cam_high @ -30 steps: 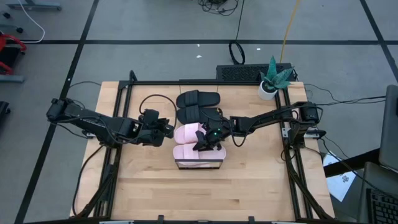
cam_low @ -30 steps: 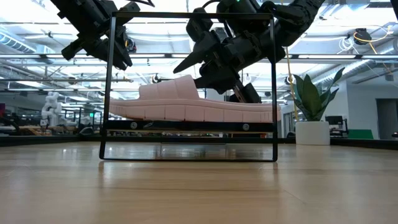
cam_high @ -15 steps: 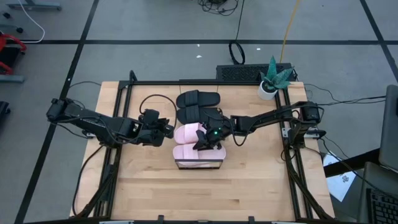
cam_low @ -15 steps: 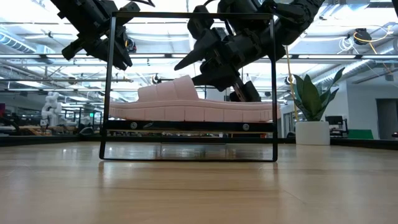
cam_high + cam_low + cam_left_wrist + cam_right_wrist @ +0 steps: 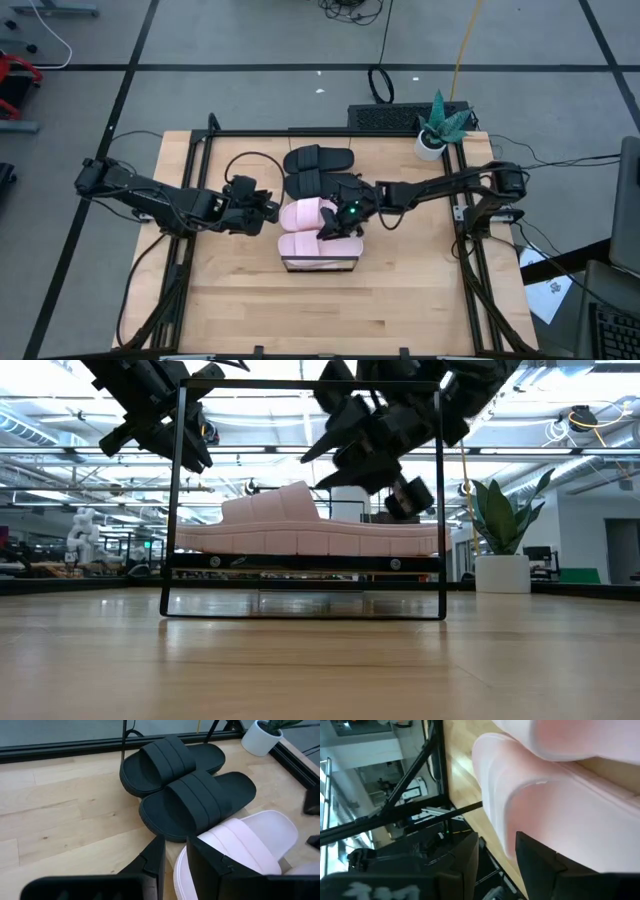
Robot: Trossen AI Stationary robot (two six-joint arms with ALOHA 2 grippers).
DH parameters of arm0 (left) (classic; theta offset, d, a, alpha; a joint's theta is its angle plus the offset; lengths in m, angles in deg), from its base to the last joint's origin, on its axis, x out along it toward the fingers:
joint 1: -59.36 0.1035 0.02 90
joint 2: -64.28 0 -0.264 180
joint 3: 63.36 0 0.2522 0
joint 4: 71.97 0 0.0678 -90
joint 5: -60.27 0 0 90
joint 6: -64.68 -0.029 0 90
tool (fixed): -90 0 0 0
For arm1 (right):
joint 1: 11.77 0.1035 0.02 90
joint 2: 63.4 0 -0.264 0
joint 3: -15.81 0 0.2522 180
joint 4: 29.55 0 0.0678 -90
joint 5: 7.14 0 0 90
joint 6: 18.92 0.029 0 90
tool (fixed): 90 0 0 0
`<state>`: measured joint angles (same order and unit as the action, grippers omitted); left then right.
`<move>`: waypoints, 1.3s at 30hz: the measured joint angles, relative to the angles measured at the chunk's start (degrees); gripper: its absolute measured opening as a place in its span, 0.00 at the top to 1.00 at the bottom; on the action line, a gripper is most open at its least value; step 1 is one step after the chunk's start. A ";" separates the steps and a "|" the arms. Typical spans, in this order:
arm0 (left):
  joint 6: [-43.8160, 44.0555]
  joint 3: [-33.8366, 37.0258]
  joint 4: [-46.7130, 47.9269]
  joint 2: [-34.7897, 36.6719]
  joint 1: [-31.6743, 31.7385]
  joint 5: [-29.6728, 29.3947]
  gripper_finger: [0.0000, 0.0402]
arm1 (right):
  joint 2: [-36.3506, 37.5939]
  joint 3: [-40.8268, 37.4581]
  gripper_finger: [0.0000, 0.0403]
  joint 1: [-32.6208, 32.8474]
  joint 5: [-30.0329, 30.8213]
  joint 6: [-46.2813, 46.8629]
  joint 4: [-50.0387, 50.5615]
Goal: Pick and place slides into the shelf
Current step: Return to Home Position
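My right end effector (image 5: 335,224) has lifted clear of the pink slides (image 5: 300,215) - fingers narrowly apart, empty. They lie with the black slides (image 5: 318,160) on the shelf (image 5: 320,266). The left end effector (image 5: 268,208) hovers beside it, also narrow and empty - placing looks done.

Black slides (image 5: 185,795), upper centre of left wrist view — matt, rubbery-looking foam, straps banded. Pink slides (image 5: 305,213): same matt foam look, smooth tops, sole sides grooved in low view. Tabletop (image 5: 250,300) — light wood, plain grain, slight sheen. Shelf lip (image 5: 300,562), centre of low view: dark matt metal, pale screw heads. Pot (image 5: 257,737), upper right: white, smooth.
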<state>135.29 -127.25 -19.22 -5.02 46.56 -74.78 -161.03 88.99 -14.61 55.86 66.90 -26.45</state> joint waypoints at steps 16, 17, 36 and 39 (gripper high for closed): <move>-14.97 0.04 2.43 10.86 -2.09 14.30 0.82 | 30.52 0.07 0.71 0.93 20.79 -26.82 30.79; -16.78 0.04 2.68 12.78 -2.83 16.12 0.82 | 32.92 0.04 0.71 1.51 24.04 -28.99 32.22; -30.31 9.44 -8.43 39.06 -21.82 13.67 0.82 | 74.62 -18.52 0.71 13.75 40.71 -47.17 33.92; -31.32 19.78 -25.72 39.11 -25.75 13.23 0.82 | 81.24 -27.85 0.71 15.59 40.53 -46.96 25.01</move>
<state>103.97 -107.47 -44.94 34.08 20.81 -61.56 -79.78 61.14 0.98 96.39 19.93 -1.44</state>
